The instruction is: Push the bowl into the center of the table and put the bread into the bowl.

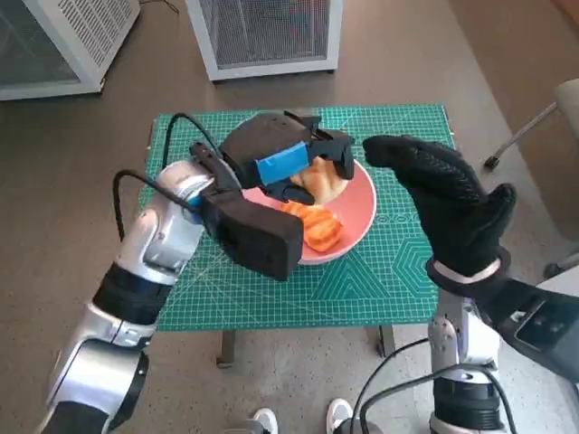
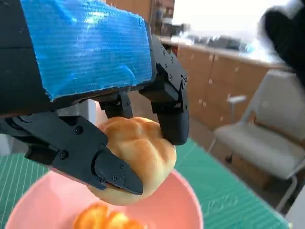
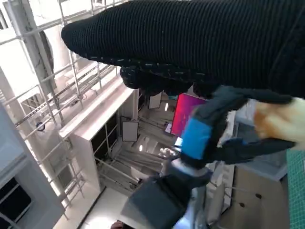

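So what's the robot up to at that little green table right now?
The robot's left hand holds a round bread roll just over a pink bowl that sits on the green mat. Another orange-brown piece of bread already lies in the bowl. The gloved right hand hovers beside the bowl with nothing in it, fingers spread. The roll has not been let go yet.

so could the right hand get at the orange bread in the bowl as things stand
Probably not easily. The right hand hovers open beside the pink bowl, but the left hand, holding a pale bun, hangs over the bowl and crowds the orange bread.
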### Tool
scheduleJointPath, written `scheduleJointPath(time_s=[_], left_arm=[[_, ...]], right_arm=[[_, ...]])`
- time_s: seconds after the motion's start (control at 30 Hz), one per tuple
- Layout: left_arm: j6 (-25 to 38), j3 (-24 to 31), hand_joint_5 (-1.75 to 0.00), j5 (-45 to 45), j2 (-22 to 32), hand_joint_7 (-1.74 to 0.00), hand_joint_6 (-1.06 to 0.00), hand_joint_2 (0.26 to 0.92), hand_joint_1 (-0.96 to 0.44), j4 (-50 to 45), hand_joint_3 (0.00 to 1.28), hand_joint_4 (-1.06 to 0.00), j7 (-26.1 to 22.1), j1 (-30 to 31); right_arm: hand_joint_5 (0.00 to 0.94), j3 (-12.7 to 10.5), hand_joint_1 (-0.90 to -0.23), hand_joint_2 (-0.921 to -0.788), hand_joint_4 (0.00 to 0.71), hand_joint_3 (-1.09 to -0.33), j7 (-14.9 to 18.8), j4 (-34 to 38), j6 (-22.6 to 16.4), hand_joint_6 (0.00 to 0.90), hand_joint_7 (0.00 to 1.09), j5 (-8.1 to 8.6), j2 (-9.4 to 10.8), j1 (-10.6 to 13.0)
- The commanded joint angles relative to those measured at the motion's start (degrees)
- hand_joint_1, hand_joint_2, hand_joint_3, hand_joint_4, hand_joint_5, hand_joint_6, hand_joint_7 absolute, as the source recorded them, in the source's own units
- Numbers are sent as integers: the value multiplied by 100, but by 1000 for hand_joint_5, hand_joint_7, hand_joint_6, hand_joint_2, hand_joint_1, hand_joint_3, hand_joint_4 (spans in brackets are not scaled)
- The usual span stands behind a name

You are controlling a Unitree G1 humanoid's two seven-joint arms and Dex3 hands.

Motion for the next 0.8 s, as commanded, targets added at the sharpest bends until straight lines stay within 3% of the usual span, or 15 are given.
scheduleJointPath(time_s=[0.03,0.07,0.1,0.17,0.23,0.4,0.8], left_arm=[[120,-99,-1171,106,-99,-1384,-508,920,-68,189,219,-453,-5,-108],[210,-119,-958,146,-116,-1429,-471,921,-166,202,253,-422,-16,-96],[275,-131,-845,176,-128,-1311,-411,904,-151,207,255,-386,-25,-87],[430,-148,-436,245,-141,-846,-320,891,-134,140,202,-342,-26,-24],[550,-156,-192,305,-124,-582,-269,905,-169,6,132,-318,-9,74],[719,-151,-33,463,-21,-392,-185,918,-274,-428,83,-228,25,312],[650,227,0,190,107,-315,-127,921,-341,-1197,68,-97,264,845]], right_arm=[[518,-23,-373,-906,348,-558,-68,-4,-6,94,940,-47,-23,129],[516,-27,-374,-908,349,-554,-69,6,-13,95,939,-44,-21,127],[515,-29,-375,-909,350,-552,-71,11,-17,95,938,-41,-20,128],[508,-32,-377,-916,354,-535,-79,19,-19,97,934,-35,-17,125],[504,-33,-377,-919,357,-528,-87,29,-21,98,932,-34,-16,121],[499,-26,-377,-921,359,-522,-105,53,-20,100,929,-43,-4,102],[486,-26,-371,-921,367,-521,-119,116,7,106,918,-20,-3,26]])
